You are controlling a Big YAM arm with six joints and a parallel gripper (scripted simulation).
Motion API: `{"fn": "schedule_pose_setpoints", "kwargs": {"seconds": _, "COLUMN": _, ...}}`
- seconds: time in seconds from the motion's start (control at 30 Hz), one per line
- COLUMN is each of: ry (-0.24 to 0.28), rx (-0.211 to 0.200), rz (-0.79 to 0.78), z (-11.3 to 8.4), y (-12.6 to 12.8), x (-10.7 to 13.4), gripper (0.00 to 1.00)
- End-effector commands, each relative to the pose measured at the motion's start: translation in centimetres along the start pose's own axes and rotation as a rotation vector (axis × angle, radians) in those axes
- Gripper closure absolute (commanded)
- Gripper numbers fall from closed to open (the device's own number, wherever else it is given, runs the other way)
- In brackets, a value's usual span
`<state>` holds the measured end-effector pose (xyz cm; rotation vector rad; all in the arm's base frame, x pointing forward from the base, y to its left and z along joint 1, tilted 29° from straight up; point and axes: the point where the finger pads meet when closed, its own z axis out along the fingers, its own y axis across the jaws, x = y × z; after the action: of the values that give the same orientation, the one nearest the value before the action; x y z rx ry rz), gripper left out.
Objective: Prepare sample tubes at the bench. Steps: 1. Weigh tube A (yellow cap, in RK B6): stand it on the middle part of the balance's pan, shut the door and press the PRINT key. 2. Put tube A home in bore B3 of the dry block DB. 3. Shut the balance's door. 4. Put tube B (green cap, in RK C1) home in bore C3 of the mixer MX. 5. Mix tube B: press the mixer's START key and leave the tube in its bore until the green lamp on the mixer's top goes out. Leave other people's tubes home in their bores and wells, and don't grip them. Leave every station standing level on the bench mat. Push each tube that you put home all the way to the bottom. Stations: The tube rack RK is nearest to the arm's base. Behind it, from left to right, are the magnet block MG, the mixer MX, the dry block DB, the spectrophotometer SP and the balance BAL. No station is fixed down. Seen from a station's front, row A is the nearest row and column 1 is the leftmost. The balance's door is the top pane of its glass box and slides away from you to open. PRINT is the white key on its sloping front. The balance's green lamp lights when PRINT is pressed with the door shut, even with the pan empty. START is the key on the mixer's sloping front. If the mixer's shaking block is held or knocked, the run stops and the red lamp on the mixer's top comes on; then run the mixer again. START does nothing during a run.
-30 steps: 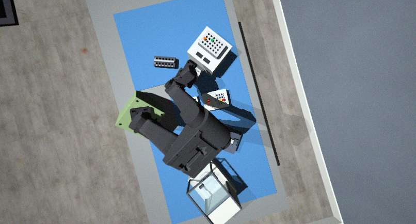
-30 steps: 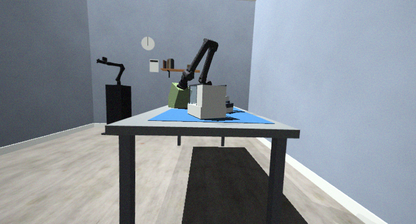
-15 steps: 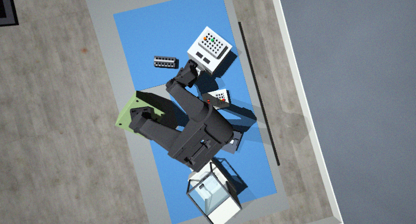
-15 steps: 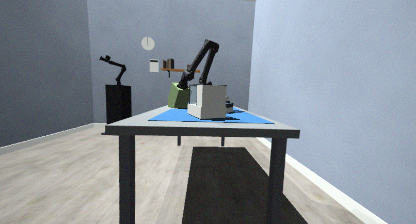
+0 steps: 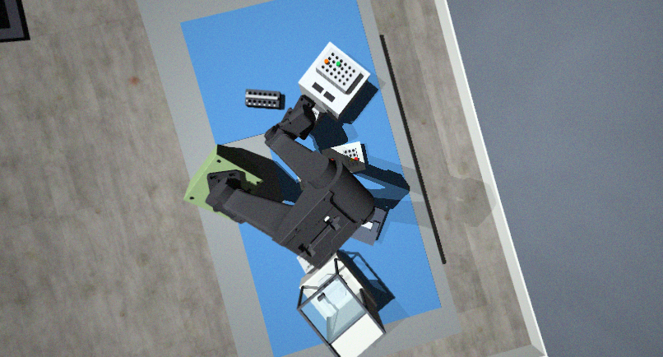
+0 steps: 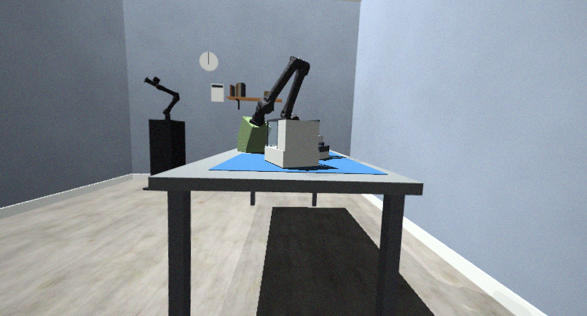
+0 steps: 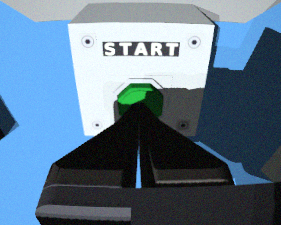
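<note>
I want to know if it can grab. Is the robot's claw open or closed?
Closed. In the wrist view, the gripper fingers meet with nothing between, tips at the green START key.

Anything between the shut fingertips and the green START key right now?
Nothing shows between them: in the wrist view the shut gripper overlaps the near edge of the START key, apparently touching.

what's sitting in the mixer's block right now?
Top view: the mixer block holds an orange-capped tube and a green-capped tube; other bores look empty. How deep they sit isn't visible.

Green START key, white mixer — blue mat
</note>
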<state>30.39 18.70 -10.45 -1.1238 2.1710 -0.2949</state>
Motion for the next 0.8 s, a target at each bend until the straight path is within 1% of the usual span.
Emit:
{"fn": "schedule_pose_setpoints", "kwargs": {"seconds": 0.0, "ry": -0.010, "rx": 0.011, "rz": 0.004, "z": 1.10, "y": -0.55, "x": -0.49, "gripper": 1.00}}
{"fn": "schedule_pose_setpoints", "kwargs": {"seconds": 0.33, "ry": -0.009, "rx": 0.011, "rz": 0.003, "z": 1.62, "y": -0.55, "x": -0.44, "gripper": 1.00}}
{"fn": "schedule_pose_setpoints", "kwargs": {"seconds": 0.47, "ry": 0.000, "rx": 0.008, "rz": 0.000, "z": 1.62, "y": -0.47, "x": -0.23, "gripper": 1.00}}
{"fn": "schedule_pose_setpoints", "kwargs": {"seconds": 0.77, "ry": 0.000, "rx": 0.008, "rz": 0.000, "z": 1.62, "y": -0.47, "x": -0.23, "gripper": 1.00}}
